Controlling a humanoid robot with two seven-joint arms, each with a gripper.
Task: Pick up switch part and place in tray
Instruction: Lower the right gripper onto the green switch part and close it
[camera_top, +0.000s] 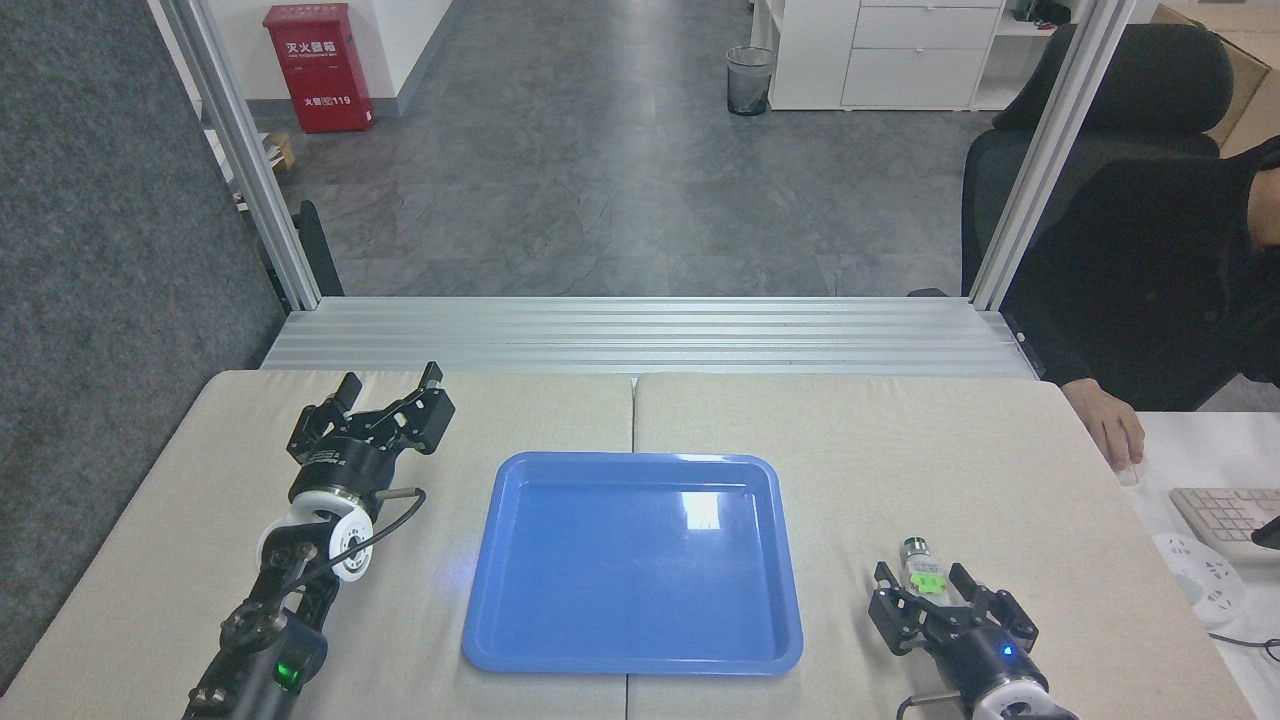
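The switch part (921, 573), white with a green clip and a dark metal end pointing away from me, lies on the beige table right of the blue tray (620, 590). My right gripper (921, 580) is low at the near right, open, with one finger on each side of the switch part and a gap showing on both sides. Left of the tray, my left gripper (388, 384) rests open with nothing between its fingers. The tray holds nothing.
A person's hand (1118, 432) rests at the table's far right edge, near a keyboard (1222, 515) on a white side desk. An aluminium frame (640, 335) runs along the back of the table.
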